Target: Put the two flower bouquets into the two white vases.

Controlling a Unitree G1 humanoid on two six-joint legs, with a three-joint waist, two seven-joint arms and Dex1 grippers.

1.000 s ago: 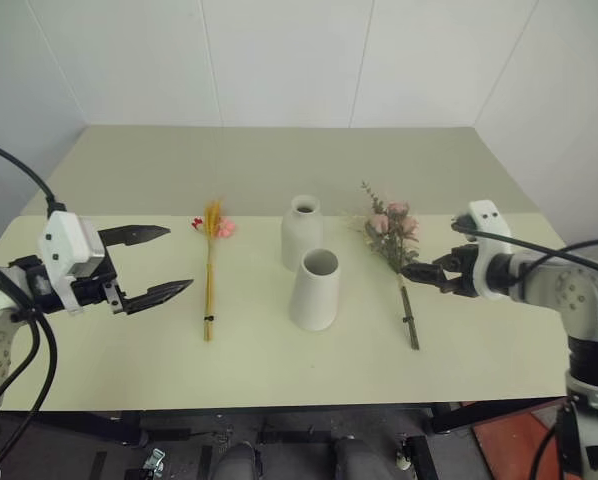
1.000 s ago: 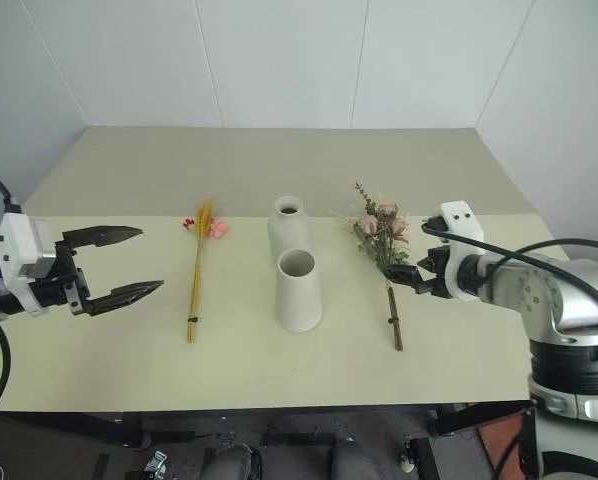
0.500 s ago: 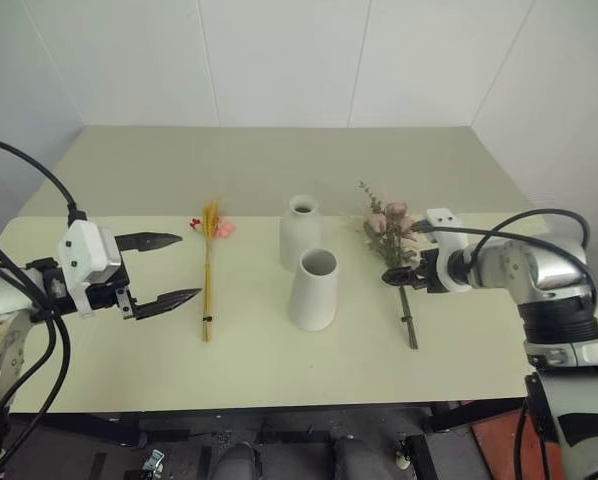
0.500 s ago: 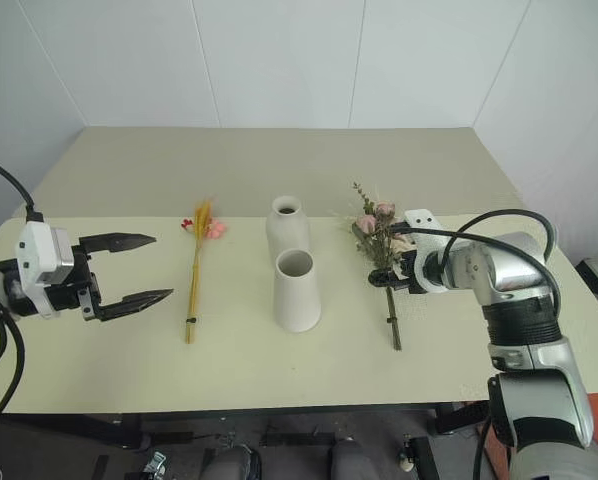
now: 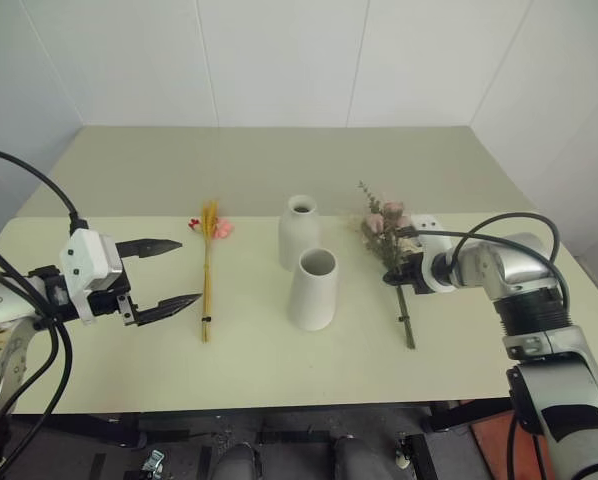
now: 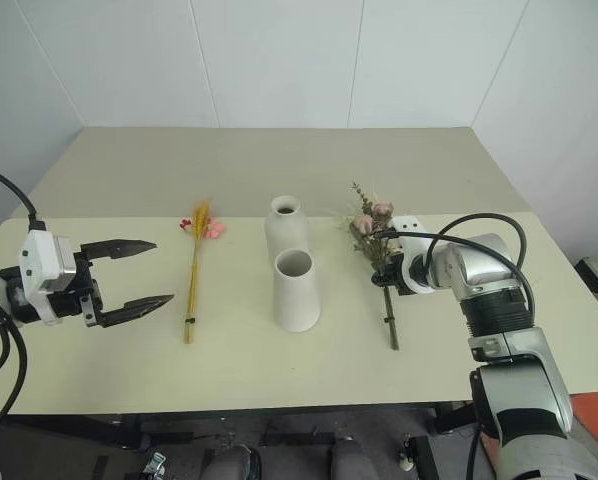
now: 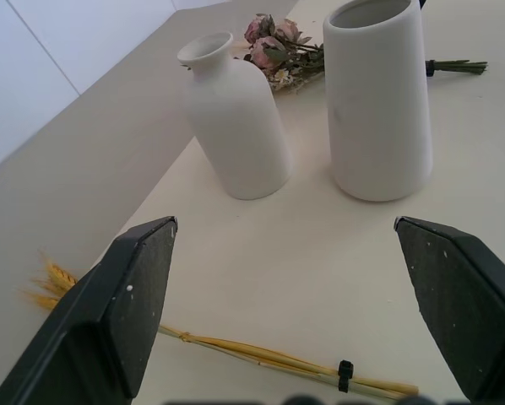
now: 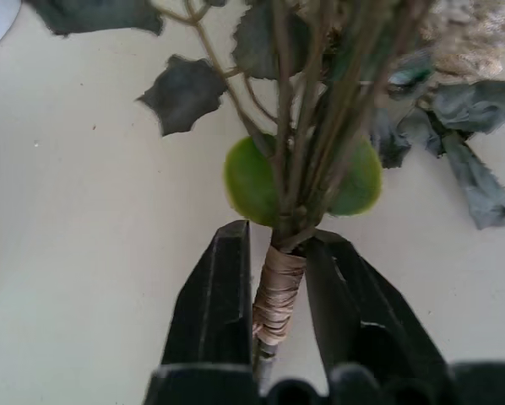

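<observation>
My right gripper pinches the rose bouquet at its wrapped stem, to the right of the vases. Light, floppy; the stiff stem is best.

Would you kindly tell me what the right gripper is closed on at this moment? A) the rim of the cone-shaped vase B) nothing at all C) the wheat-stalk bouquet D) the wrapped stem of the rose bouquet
D: in the right wrist view the right gripper has its two black fingers clamped on the twine-wrapped stem of the rose bouquet, which lies on the table.
</observation>
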